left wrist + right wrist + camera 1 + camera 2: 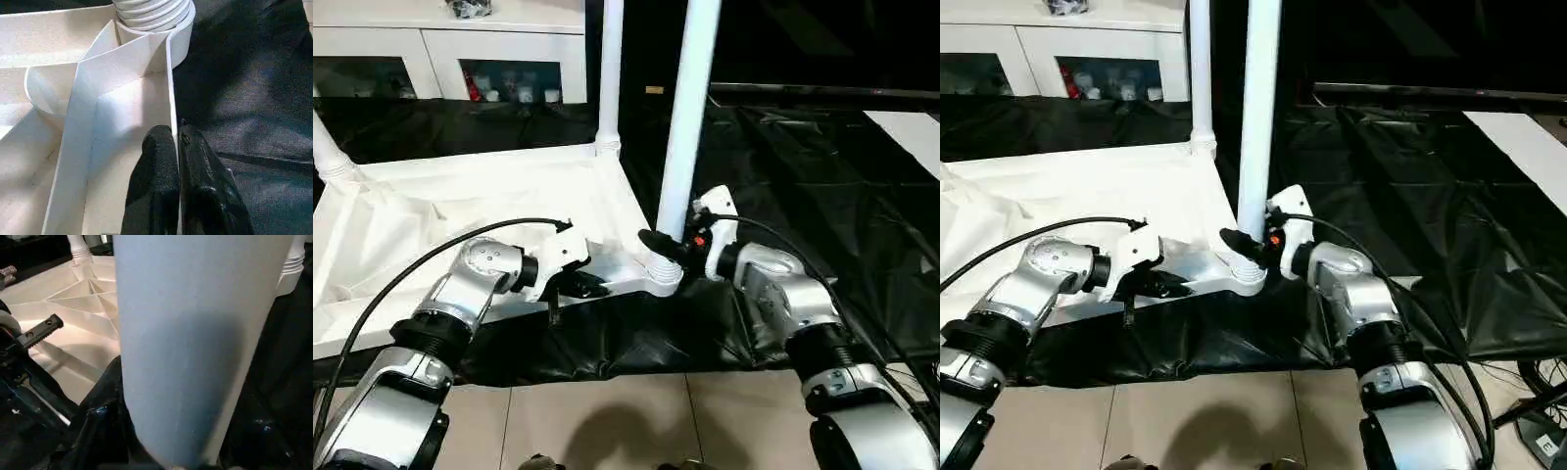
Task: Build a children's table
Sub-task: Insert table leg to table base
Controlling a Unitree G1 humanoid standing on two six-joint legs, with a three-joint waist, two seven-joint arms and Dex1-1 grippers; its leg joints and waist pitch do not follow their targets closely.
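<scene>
The children's table top [460, 206] lies upside down on the black cloth, ribs facing up. Three white legs stand in its corner sockets: a near right one [685, 117], a far right one [610, 78] and one at the left [328, 147]. My left gripper [582, 286] is shut on the top's thin front rim [171, 88], one black finger [156, 186] on each side of the wall. My right gripper [661, 243] is shut around the near right leg [195, 333], just above its socket [658, 274].
A white glass-door cabinet [450, 59] stands behind the work. Black cloth [803, 176] covers the big table out to the right, with a white sheet [911, 132] at the far right. Tiled floor [607, 421] lies below the table's front edge.
</scene>
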